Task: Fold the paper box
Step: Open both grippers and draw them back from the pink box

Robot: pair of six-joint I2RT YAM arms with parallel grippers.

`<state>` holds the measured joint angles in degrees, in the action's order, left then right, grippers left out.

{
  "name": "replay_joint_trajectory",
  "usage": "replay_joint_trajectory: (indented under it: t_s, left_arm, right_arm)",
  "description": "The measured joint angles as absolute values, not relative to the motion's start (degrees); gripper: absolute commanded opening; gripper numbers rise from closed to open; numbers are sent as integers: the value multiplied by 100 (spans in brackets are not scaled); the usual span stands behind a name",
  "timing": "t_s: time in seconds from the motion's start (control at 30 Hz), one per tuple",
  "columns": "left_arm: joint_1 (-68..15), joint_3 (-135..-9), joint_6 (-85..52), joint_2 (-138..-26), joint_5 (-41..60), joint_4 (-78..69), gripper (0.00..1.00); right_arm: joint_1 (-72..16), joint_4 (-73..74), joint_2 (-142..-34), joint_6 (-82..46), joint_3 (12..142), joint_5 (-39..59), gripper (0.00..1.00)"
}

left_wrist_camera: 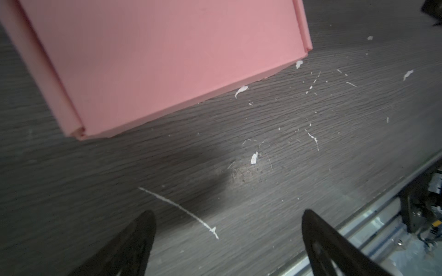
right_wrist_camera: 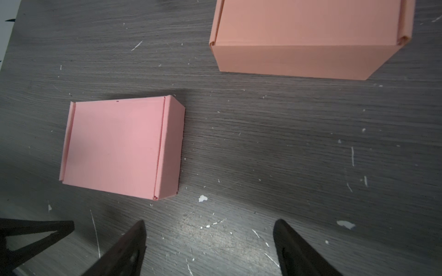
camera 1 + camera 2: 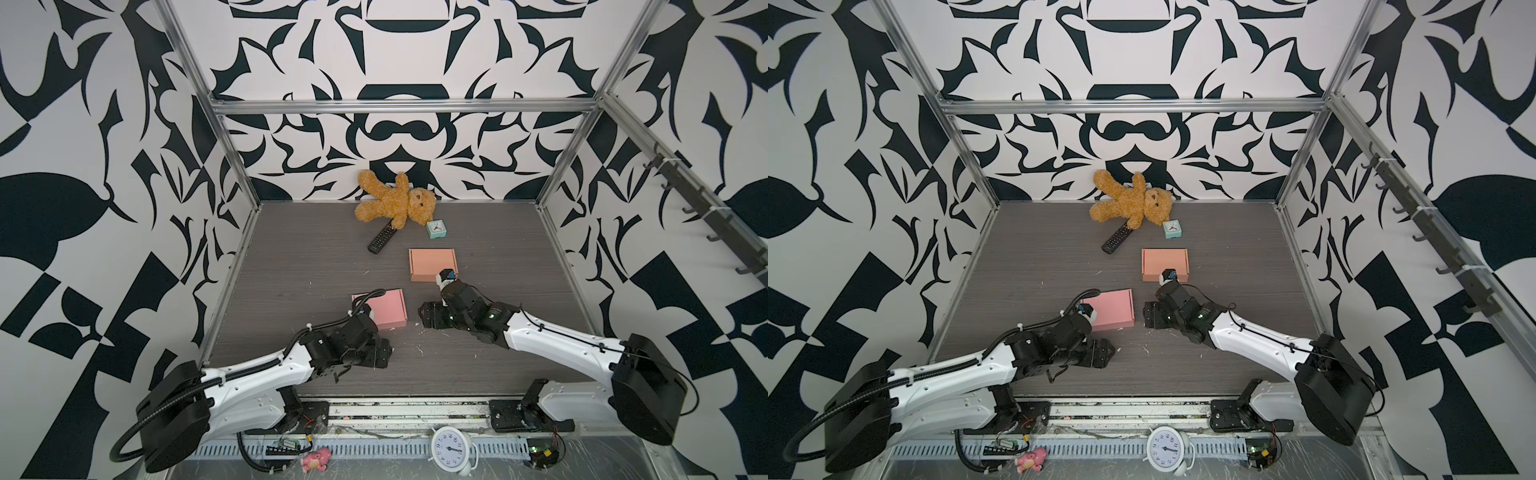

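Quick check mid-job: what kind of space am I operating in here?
Probably a lab test cell, not a home: black-and-white patterned walls on an aluminium frame enclose a grey wood-grain table, with stray props, a teddy bear and a remote, at the back.

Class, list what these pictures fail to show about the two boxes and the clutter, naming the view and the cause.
- pink box: near-left corner hidden by the left arm and its cable in both top views; cut off by the picture's edge in the left wrist view.
- orange box: part of the near edge behind the right arm in both top views.
- small clock: hands too small to read.
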<state>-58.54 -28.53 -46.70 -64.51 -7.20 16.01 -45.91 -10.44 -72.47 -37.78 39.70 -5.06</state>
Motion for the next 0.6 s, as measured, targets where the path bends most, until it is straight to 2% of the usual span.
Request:
replay_joint_trajectory:
  t_s: [0.1,0.3,0.6]
  left_arm:
    - [-5975,-3020,-4821,-6866,-1022,1409,97]
    - [-6018,-3041,-4932,-7004,-1612,1098,97]
    - [-6018,-3041,-4980,-7599,-2123,709,96]
  right_arm:
    - [-4591,-1048,-6978,-3826,3830,-650,87]
    - [-4591,-1094,-6445,-3909,3618,-974,87]
    - [-4591,-1149,-6329,-3953,3439,-1168,87]
